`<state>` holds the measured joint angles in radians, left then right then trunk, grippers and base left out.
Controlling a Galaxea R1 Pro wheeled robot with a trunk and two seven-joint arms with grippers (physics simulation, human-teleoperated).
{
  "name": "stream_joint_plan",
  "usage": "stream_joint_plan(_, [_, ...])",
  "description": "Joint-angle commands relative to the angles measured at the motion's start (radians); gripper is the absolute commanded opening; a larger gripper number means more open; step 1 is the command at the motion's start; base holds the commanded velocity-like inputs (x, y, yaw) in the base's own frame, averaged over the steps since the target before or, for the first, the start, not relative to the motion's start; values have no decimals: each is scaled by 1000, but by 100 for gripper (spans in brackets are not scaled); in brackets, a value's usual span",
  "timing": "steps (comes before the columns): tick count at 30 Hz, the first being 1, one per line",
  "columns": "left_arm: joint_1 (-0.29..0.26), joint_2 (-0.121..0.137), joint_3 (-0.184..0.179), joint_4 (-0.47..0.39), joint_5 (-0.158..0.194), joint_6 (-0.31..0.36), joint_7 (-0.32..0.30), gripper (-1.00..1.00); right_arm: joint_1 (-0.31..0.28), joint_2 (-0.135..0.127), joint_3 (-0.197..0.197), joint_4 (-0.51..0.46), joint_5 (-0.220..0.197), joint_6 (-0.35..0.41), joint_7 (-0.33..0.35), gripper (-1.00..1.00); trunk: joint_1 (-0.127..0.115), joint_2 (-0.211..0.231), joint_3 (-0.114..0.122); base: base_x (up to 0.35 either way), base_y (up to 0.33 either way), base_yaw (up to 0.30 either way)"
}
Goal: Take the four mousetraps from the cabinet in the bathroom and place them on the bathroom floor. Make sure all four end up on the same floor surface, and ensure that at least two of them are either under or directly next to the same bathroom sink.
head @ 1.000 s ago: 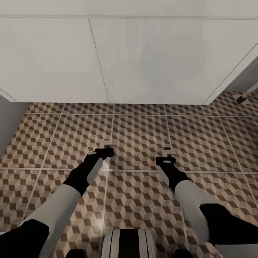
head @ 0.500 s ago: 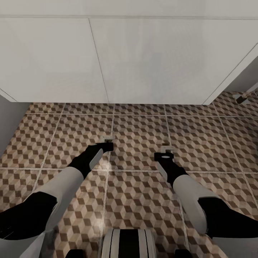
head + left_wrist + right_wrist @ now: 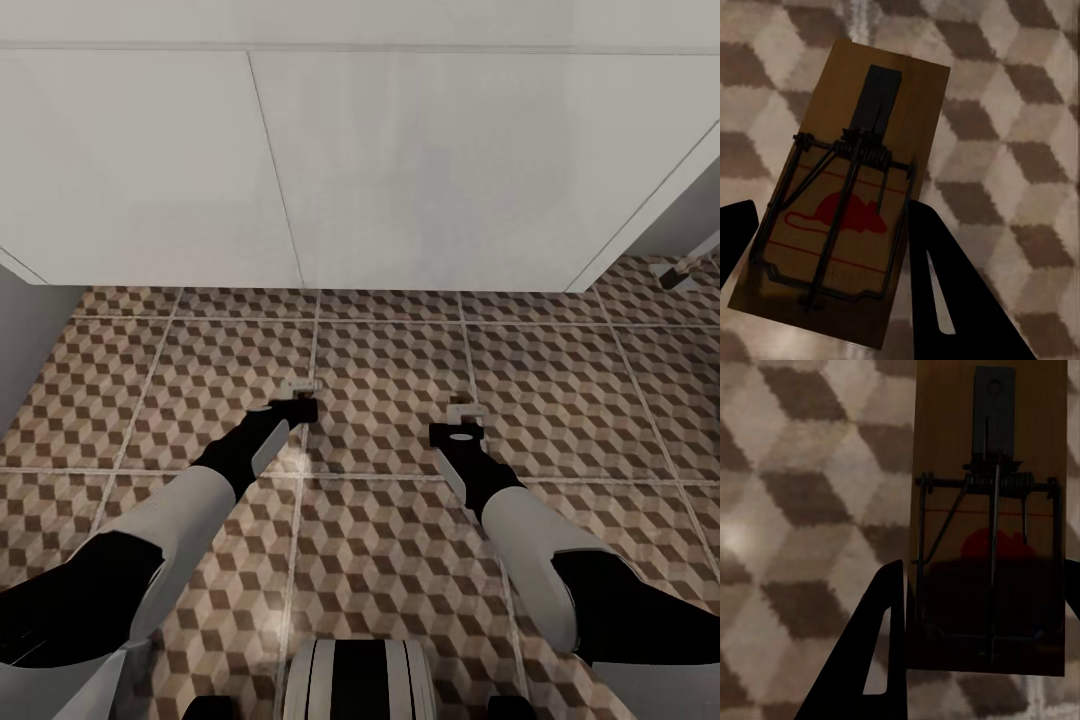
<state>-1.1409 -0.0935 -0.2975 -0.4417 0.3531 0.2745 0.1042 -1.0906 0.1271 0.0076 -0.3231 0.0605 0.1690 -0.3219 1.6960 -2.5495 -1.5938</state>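
Both arms reach down to the bathroom floor (image 3: 390,360), tiled in a brown cube pattern, just in front of a white vanity unit (image 3: 400,170). My left gripper (image 3: 297,400) is shut on a mousetrap (image 3: 862,172), a tan board with a dark wire spring and a red mouse print. That trap lies slightly askew between the black fingers (image 3: 937,262), low over the tiles. My right gripper (image 3: 463,425) is shut on a second mousetrap (image 3: 994,510), held straight between its fingers (image 3: 885,615). The traps' pale ends (image 3: 298,386) (image 3: 464,410) stick out ahead of the grippers. The sink basin is out of view.
A grey wall (image 3: 25,340) borders the floor on the left. A small dark and white fitting (image 3: 680,272) sits at the vanity's right corner. My own base (image 3: 360,680) is at the near edge. Open tiles stretch between the grippers and the vanity.
The left arm has stretched forward and lowered, carrying its trap a little toward the vanity. The right gripper has crept slightly forward too. Both have barely moved in the last half second.
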Motion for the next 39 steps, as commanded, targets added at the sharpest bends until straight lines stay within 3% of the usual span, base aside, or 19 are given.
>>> stream_joint_plan(1, [0, 1, -8, -3, 10, 1, 10, -100, 0, 0, 1, -2, 6, 10, -3, -100, 0, 0, -1, 0, 0, 0])
stream_joint_plan(20, [0, -22, -9, 19, 16, -9, 28, -100, 0, 2, 2, -4, 11, 4, -16, -100, 0, 0, -1, 0, 0, 0])
stream_joint_plan(27, [0, -23, -9, 39, 14, -12, 110, -100, 0, 2, 0, -4, 12, 3, -17, -100, 0, 0, -1, 0, 0, 0])
stream_joint_plan(30, [0, -23, -9, 39, 16, -13, 139, -100, 0, 2, 0, -4, 12, 4, -17, -100, 1, -1, -12, 0, 0, 0])
stream_joint_plan(39, [0, -27, -9, 36, 15, -10, 147, -100, 0, 2, 1, -5, 12, 2, -17, -100, 5, -3, -47, 0, 0, 0])
